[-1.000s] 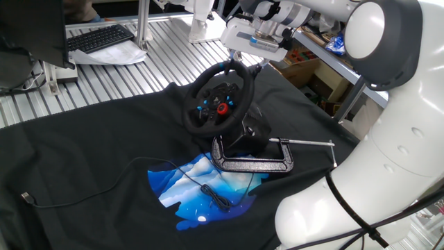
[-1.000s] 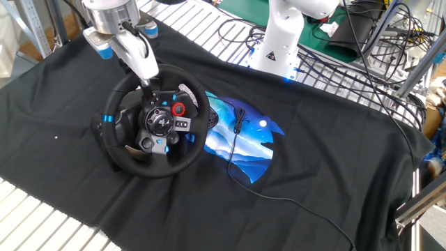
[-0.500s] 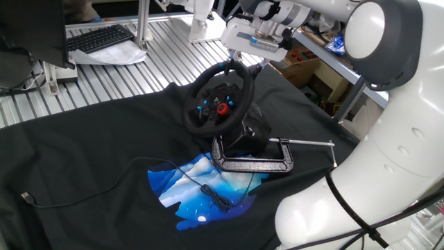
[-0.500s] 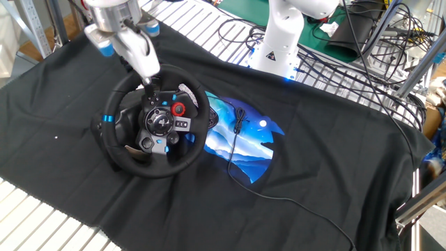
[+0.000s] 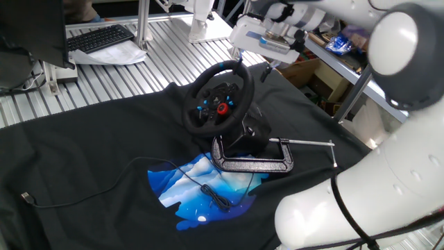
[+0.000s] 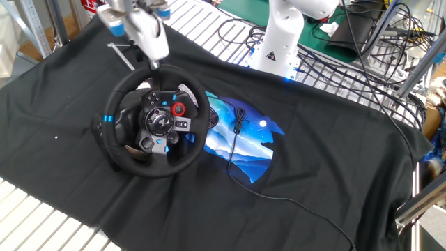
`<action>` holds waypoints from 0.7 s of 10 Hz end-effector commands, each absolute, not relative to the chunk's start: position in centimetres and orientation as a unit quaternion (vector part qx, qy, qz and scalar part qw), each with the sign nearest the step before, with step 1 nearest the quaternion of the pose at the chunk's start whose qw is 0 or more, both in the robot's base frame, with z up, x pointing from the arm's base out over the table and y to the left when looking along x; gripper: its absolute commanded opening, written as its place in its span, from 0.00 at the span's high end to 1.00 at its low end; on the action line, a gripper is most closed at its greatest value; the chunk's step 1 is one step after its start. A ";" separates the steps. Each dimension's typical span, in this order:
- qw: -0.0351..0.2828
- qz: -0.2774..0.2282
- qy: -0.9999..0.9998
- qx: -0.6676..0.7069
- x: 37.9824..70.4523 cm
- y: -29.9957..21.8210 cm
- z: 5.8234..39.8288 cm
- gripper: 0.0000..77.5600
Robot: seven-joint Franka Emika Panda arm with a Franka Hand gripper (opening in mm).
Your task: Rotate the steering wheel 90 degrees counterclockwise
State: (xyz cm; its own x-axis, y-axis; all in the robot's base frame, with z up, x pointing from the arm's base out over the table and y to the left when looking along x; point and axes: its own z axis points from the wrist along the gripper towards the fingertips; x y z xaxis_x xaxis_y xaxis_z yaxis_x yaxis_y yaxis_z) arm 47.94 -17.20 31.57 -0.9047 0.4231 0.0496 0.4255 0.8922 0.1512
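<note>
The steering wheel (image 5: pixel 196 89) (image 6: pixel 187 155) stands tilted on its black base in the middle of the black cloth. Its hub carries a red centre button (image 6: pixel 178 109) and blue buttons. In the other fixed view the rim's blue stripe mark (image 6: pixel 108 118) sits at the left side. My gripper (image 5: pixel 266 69) (image 6: pixel 155 63) hangs at the top of the rim, holding nothing. The fingers stand wide apart.
A metal C-clamp (image 5: pixel 251 162) with a long screw rod (image 5: pixel 309 143) lies in front of the wheel's base. A thin black cable (image 5: pixel 125 177) (image 6: pixel 240 150) runs across the cloth over a blue print (image 5: pixel 201 187). A keyboard (image 5: pixel 100 38) lies at the back, and a second white robot base (image 6: pixel 282 42) stands nearby.
</note>
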 end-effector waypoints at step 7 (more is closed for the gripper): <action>-0.082 -0.090 -0.953 -0.279 44.0 -17.3 31.3 0.00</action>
